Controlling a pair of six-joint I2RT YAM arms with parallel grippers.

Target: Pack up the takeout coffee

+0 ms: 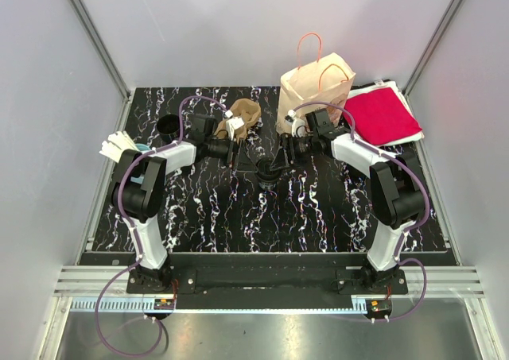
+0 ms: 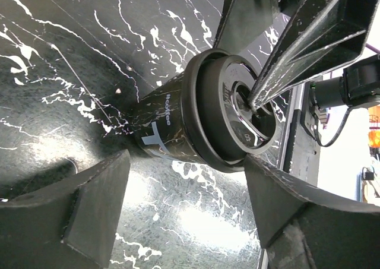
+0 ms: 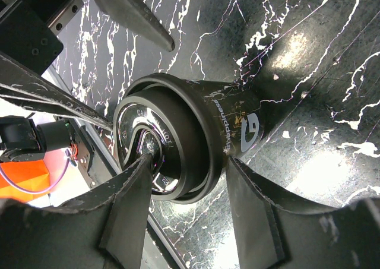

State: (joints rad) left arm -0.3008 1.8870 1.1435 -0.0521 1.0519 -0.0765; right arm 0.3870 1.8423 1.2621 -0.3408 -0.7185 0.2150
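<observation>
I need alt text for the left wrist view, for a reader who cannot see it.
A black coffee cup with a black lid stands on the marbled table, just ahead of the open left gripper. From the top right, the right gripper pinches the lid's rim, one fingertip in its recess.

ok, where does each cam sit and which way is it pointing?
Top external: above and behind the bases, looking down on the table; both arms show, with the left gripper and right gripper at the coffee cup.
Left wrist: on the left arm, low, facing the cup's lid; own fingers at the bottom.
Right wrist: on the right arm, facing the lid from the opposite side; own fingers at the bottom.
Shared: both wrist views show the cup and the other arm's fingers.
</observation>
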